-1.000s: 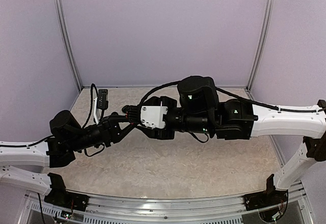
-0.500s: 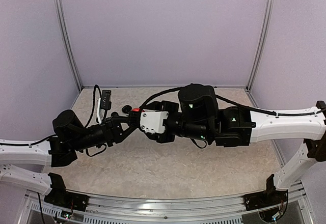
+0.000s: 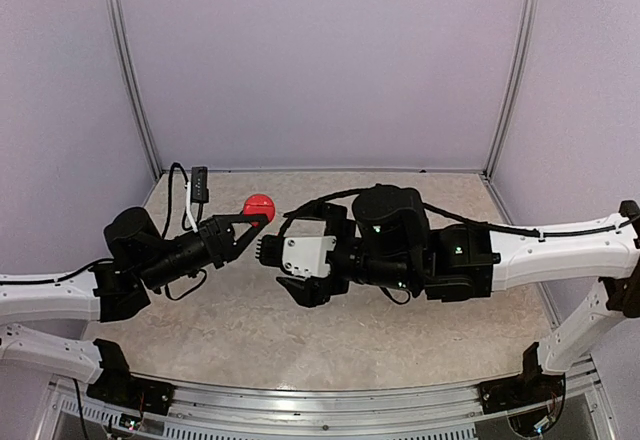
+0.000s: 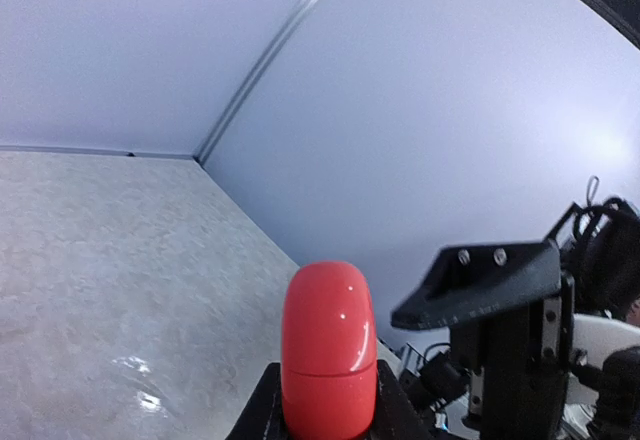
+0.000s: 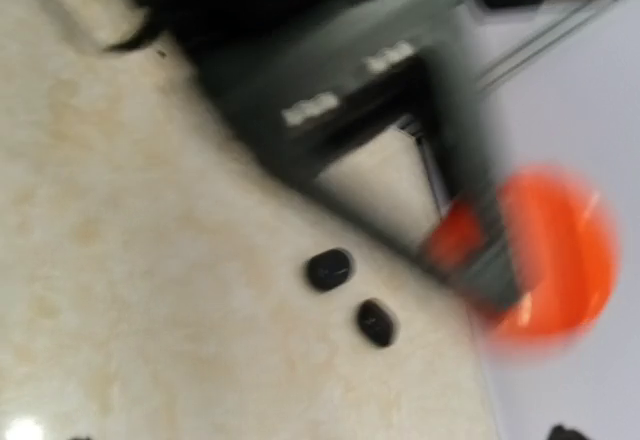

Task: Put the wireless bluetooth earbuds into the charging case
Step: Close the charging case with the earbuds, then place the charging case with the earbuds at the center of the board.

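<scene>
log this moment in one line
left pincer: shut on red case | right pincer: open, beside it | black earbuds: two, on table

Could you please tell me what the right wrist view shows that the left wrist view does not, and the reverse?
Only the right wrist view shows two small black pieces lying apart on the table; they are too blurred to identify. Only the left wrist view shows the lid seam of the red case, which is closed, and part of the right arm beside it. Both views show the red case held in the left gripper, with the pale table below.
</scene>
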You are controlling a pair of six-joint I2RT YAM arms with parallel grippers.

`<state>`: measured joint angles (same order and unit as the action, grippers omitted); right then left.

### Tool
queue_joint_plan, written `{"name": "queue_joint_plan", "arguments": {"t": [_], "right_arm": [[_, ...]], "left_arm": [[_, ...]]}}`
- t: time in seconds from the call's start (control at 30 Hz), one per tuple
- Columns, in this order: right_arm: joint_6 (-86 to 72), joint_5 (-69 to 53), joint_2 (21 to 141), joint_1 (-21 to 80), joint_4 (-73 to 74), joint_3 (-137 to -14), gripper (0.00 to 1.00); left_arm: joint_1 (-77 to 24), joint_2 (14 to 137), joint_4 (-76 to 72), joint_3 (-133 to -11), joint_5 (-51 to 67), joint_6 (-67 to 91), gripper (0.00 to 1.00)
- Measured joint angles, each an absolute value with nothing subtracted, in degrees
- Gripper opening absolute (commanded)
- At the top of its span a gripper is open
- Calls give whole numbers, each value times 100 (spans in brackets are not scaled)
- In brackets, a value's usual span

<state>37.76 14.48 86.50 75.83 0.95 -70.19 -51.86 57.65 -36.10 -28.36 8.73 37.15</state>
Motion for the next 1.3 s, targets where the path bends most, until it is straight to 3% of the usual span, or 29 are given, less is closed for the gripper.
{"name": "queue_joint_plan", "arguments": {"t": [0.3, 0.5, 0.9, 1.3], "right_arm": [[3026, 1262, 8007, 7105, 139, -6359, 100], [2464, 1059, 7472, 6790, 84, -6147, 100], [1800, 757, 7231, 6628, 67, -5808, 100], [1636, 661, 7157, 6604, 64, -5697, 100]], "left_arm": [[-4204, 5979, -3153, -2906, -110, 3769, 0], [-3876, 7011, -2853, -3253, -346, 3778, 0], [-3400, 9539, -2502, -4770, -180, 4091, 10], [-3273, 11177, -1723, -5883, -80, 4134, 17]]}}
